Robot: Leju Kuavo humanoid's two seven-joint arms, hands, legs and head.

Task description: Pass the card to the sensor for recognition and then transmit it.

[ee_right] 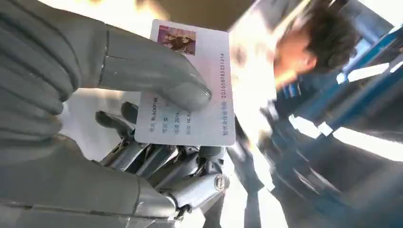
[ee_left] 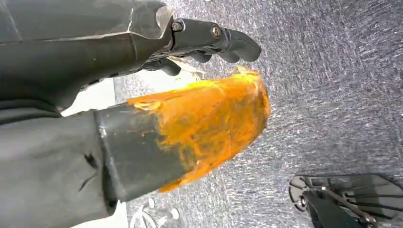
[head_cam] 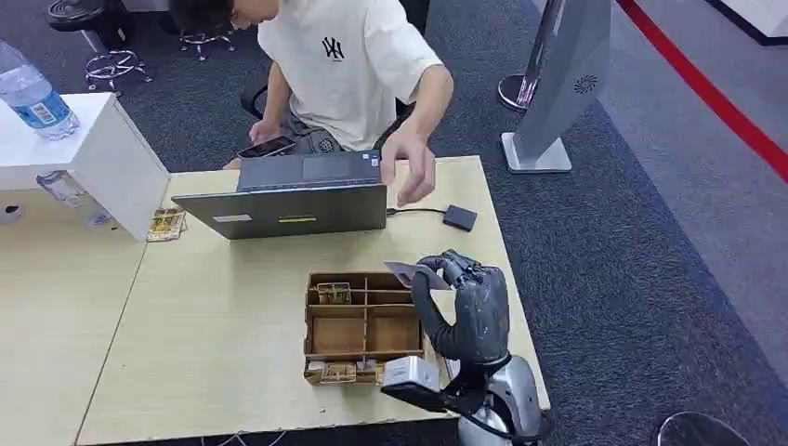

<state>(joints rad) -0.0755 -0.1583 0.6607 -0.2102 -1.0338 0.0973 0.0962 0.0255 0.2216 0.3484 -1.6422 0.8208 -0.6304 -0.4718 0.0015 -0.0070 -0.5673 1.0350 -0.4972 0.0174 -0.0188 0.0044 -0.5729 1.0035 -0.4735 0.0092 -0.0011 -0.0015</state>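
Right hand (head_cam: 469,302) pinches card (head_cam: 406,272), long axis pointing toward laptop (head_cam: 295,207).

Laptop (head_cam: 293,206), wooden organizer (head_cam: 362,325), bottle (head_cam: 32,93)

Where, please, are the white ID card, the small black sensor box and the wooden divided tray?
white ID card (ee_right: 190,80), right wrist view, its printed face.
small black sensor box (head_cam: 459,217), head view, its top.
wooden divided tray (head_cam: 366,303), head view, its middle divider.

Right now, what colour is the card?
White, with a small photo on it; the card shows best in the right wrist view.
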